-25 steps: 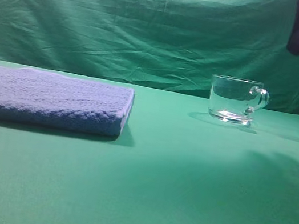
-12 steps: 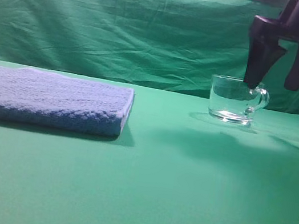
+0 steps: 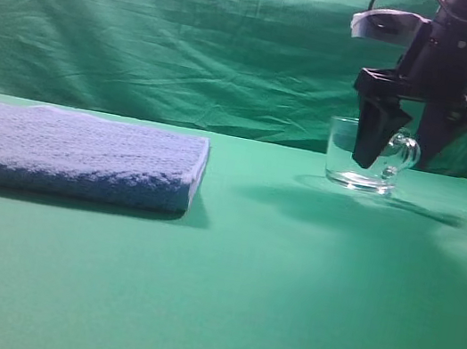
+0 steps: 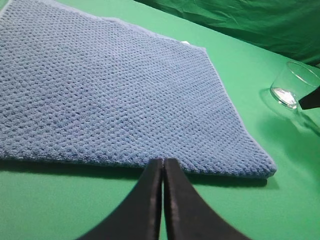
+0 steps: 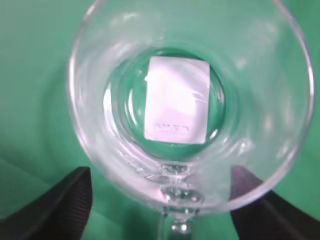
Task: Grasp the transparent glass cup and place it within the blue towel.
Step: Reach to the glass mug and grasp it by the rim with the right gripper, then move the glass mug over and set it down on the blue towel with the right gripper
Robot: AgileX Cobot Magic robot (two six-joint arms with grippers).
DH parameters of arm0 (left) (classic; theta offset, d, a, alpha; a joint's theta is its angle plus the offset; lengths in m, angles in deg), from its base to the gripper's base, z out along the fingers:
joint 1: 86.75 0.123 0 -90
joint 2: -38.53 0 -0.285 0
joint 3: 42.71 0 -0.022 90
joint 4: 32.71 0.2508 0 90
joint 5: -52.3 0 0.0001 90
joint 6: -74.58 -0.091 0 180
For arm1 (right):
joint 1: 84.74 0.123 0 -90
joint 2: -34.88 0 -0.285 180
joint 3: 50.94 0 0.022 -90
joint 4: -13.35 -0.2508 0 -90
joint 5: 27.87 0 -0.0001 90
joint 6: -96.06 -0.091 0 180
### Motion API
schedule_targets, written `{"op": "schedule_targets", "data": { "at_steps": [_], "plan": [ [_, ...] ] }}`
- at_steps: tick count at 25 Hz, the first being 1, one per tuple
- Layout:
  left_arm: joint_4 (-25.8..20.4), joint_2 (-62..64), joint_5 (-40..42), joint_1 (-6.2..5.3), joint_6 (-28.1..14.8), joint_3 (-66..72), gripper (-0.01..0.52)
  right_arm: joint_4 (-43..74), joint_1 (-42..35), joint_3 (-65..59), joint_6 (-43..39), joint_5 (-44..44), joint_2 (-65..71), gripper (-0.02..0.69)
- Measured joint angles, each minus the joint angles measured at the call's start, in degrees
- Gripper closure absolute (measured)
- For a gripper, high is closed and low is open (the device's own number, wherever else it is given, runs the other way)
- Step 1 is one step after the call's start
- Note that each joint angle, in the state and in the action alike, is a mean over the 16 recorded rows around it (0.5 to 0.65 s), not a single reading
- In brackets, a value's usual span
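The right gripper (image 3: 397,154) straddles the handle side of the small transparent glass cup (image 3: 359,156), jaws apart, not clamping, while the left gripper (image 4: 162,172) is closed beside the folded blue terry towel (image 4: 110,95).

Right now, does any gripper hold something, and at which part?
Nothing is clearly held. The right gripper straddles the handle side of the glass cup, contact unclear. The left gripper is shut on nothing.

- Glass cup (image 3: 361,156): clear, empty, upright on the green cloth, handle at 3 o'clock.
- Blue towel (image 3: 74,154): folded flat, nubby, at 9 o'clock, well apart.
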Motion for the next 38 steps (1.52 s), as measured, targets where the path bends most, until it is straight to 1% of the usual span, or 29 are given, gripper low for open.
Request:
{"op": "schedule_targets", "data": {
  "at_steps": [3,6,13,19,25,31,38],
  "plan": [
    [0.0,0.0,0.0,0.00,0.0,0.0,0.514,-0.1,0.2,0.0,0.2,0.1,0.1,0.526],
    [0.0,0.0,0.0,0.00,0.0,0.0,0.514,-0.1,0.6,0.2,0.2,0.3,-0.1,0.559],
    [0.0,0.0,0.0,0.00,0.0,0.0,0.514,-0.2,2.7,2.9,0.1,2.0,-0.9,0.560],
    [0.0,0.0,0.0,0.00,0.0,0.0,0.514,-0.8,6.8,8.4,-0.3,3.5,-1.5,0.560],
    [0.0,0.0,0.0,0.00,0.0,0.0,0.514,-2.3,13.5,14.0,-0.7,2.5,-1.6,0.560],
    [0.0,0.0,0.0,0.00,0.0,0.0,0.514,-3.8,21.6,16.7,-0.5,-1.4,0.1,0.560],
    [0.0,0.0,0.0,0.00,0.0,0.0,0.514,-4.5,30.2,18.6,1.0,-5.7,5.3,0.560]
  ]
}}
